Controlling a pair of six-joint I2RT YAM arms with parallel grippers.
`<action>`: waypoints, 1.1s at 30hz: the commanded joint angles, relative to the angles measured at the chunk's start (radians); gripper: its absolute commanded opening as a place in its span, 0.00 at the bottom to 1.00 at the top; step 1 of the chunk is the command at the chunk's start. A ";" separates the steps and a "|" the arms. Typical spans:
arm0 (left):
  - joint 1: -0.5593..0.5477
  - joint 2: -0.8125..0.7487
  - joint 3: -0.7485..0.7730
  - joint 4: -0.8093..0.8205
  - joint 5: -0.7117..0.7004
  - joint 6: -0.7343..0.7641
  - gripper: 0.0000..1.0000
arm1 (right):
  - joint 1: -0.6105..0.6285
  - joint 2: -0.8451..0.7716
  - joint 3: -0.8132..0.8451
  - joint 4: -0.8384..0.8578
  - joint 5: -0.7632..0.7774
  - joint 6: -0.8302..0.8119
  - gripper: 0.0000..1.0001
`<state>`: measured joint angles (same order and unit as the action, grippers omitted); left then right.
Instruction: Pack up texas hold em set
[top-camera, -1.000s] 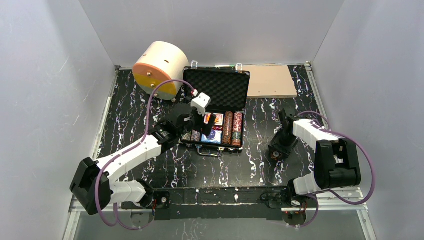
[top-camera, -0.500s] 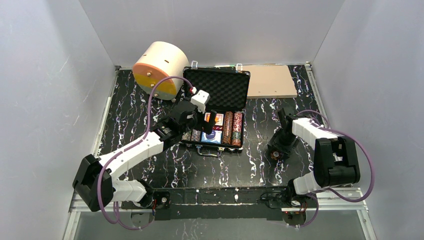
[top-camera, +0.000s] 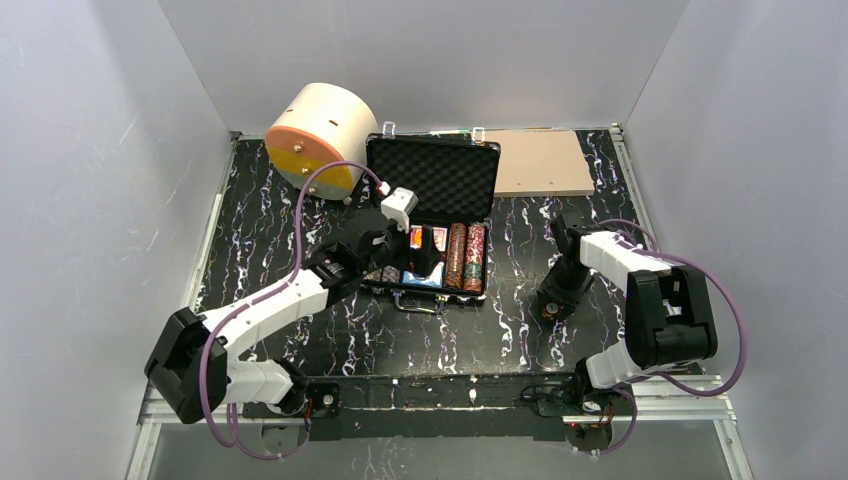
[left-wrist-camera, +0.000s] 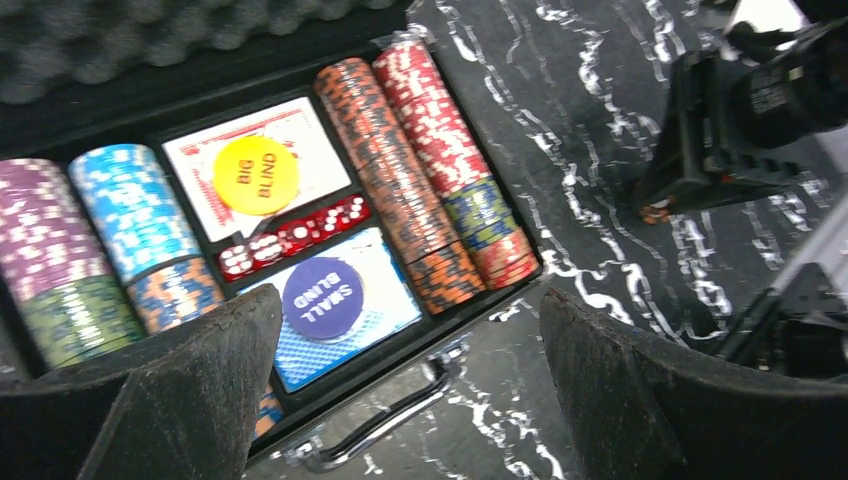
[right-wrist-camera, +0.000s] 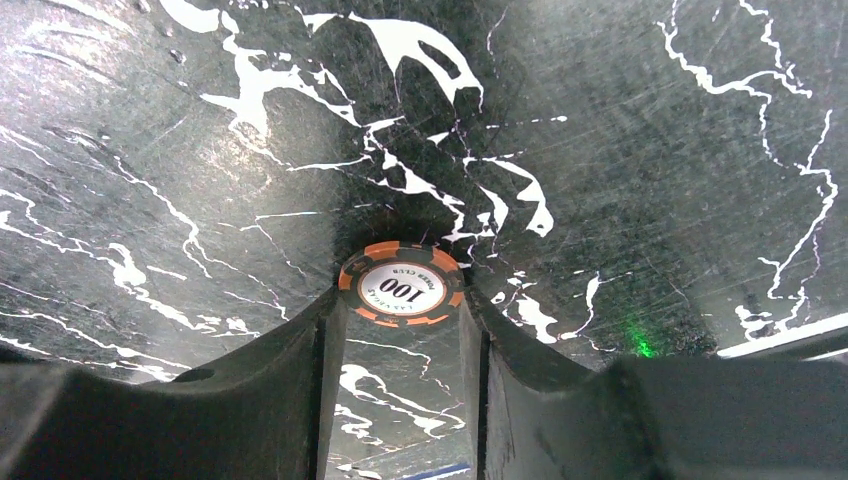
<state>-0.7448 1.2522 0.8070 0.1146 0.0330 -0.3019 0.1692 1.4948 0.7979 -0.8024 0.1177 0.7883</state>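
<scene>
The black briefcase lies open at mid-table, foam lid leaning back. Its tray holds rows of striped poker chips, a red deck under a yellow BIG BLIND button, red dice and a blue deck under a purple SMALL BLIND button. My left gripper hovers wide open over the tray's front edge and handle, holding nothing. Right of the case, a lone orange-and-black 100 chip lies flat on the table. My right gripper has both fingertips pressed against the chip's edges.
A big cream cylinder with an orange-yellow face stands at the back left, touching the case's corner. A flat tan board lies at the back right. Grey walls close in on three sides.
The right jaws narrowed onto the lone chip. My left gripper has shifted slightly right over the tray, still open.
</scene>
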 joint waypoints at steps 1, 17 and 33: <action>0.003 0.016 -0.034 0.098 0.114 -0.140 0.98 | 0.019 -0.015 0.036 -0.020 0.036 0.053 0.33; -0.207 0.288 -0.074 0.537 0.206 -0.479 0.98 | 0.020 -0.328 0.034 -0.097 -0.262 0.202 0.33; -0.377 0.564 0.023 0.820 -0.072 -0.672 0.89 | 0.020 -0.398 0.114 -0.181 -0.394 0.234 0.33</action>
<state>-1.1046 1.8061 0.7990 0.8326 0.1085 -0.9051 0.1856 1.1126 0.8604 -0.9455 -0.2256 1.0103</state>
